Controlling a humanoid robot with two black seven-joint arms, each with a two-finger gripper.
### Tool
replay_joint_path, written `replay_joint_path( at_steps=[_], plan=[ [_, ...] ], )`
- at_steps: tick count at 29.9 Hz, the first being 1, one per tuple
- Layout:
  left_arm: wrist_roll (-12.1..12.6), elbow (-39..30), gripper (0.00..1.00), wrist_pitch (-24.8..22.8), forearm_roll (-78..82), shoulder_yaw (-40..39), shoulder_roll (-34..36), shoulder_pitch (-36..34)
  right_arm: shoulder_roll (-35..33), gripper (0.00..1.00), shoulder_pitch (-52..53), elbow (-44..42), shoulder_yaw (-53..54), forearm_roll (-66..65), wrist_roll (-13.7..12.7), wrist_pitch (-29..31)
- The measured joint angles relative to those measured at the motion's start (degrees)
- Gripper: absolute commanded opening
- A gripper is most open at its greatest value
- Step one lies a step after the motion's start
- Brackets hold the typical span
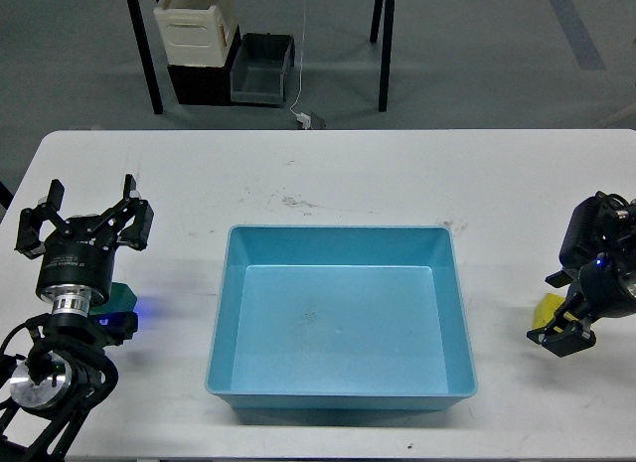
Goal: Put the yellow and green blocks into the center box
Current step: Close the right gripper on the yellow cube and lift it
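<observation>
box [341, 328] centre, blocks [125, 296] left, right

Our left arm [75, 273] hides most of the green block [123, 296], our right gripper [566, 335] covers part of the yellow block [548, 308], its fingers spread open.

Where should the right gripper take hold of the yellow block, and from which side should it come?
Probably from above, closing on two opposite side faces. The yellow block lies on the white table to the right of the blue box, and the right gripper covers most of it. Only part of it shows, so its exact orientation cannot be told.
</observation>
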Motion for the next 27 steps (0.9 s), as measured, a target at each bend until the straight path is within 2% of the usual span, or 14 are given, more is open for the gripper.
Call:
replay_joint_path(
  at_steps=[9,20,22,24,27],
  plan=[
    [0.0,0.6,1.00,0.0,0.1,0.0,0.0,0.1,1.4,0.99,1.4,-1.0,-4.6,-1.5,0.0,0.0],
    [0.0,1.1,1.00,0.0,0.1,-0.1,0.0,0.1,1.4,0.98,0.3,-4.3,-5.1,-1.5,0.0,0.0],
    [0.0,1.1,1.00,0.0,0.1,-0.1,0.0,0.1,1.5,0.94,-0.1,-4.7,-5.1,-1.5,0.0,0.0],
    [0.0,1.3,1.00,0.0,0.1,-0.2,0.0,0.1,1.6,0.81,-0.3,-4.9,-5.1,-1.5,0.0,0.0],
    [0.0,1.7,1.00,0.0,0.1,-0.2,0.0,0.1,2.2,0.79,-1.0,-4.7,-4.5,-1.5,0.0,0.0]
  ],
)
